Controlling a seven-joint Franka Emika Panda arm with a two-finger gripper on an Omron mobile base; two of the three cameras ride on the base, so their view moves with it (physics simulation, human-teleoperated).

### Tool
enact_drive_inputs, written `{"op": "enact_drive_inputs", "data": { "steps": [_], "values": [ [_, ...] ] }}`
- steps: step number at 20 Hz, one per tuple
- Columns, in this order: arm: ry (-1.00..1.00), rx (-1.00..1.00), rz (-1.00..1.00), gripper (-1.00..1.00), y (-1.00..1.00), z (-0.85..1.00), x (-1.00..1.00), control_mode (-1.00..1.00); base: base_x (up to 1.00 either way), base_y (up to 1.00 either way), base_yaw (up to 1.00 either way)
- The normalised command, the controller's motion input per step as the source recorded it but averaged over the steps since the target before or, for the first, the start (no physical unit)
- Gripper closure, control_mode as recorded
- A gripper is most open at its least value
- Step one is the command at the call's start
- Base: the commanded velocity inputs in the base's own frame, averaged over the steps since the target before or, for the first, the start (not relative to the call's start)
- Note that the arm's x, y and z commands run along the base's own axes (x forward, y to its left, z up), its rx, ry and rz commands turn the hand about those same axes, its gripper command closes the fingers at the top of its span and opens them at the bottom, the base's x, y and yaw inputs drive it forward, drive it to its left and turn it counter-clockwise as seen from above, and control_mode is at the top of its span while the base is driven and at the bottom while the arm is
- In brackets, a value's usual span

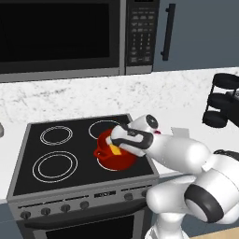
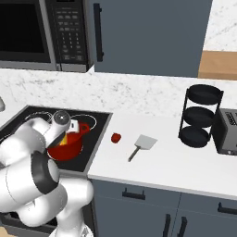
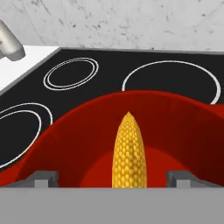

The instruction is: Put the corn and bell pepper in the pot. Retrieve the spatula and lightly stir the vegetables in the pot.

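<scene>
The red pot (image 1: 116, 161) (image 2: 65, 150) stands on the cooktop's front right burner. The yellow corn (image 3: 129, 153) (image 1: 114, 149) lies inside it, tip pointing away from the hand. My gripper (image 3: 111, 177) (image 1: 120, 142) hovers just over the pot's rim, open, with its fingertips (image 3: 43, 178) spread well wider than the cob and clear gaps on both sides. On the white counter right of the stove sit the small red bell pepper (image 2: 116, 137) and the grey spatula (image 2: 141, 146) (image 1: 179, 133), its handle pointing towards the counter's front edge.
The black cooktop (image 1: 56, 154) has three other free burners. A microwave (image 1: 60, 32) hangs above. A black three-tier rack (image 2: 200, 115) and a toaster (image 2: 227, 132) stand at the counter's right. A grey object (image 3: 8, 43) sits left of the stove.
</scene>
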Motion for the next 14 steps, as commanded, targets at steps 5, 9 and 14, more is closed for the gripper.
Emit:
{"op": "enact_drive_inputs", "data": {
  "steps": [5,9,14],
  "values": [
    [-0.02,0.00,-0.05,-1.00,-0.14,0.99,-0.34,-1.00,0.00,0.00,0.00],
    [0.06,0.00,-0.06,-1.00,-0.30,0.79,-0.62,-1.00,0.00,0.00,0.00],
    [0.25,0.00,-0.12,-1.00,-0.86,0.54,-0.38,-1.00,0.00,0.00,0.00]
  ]
}}
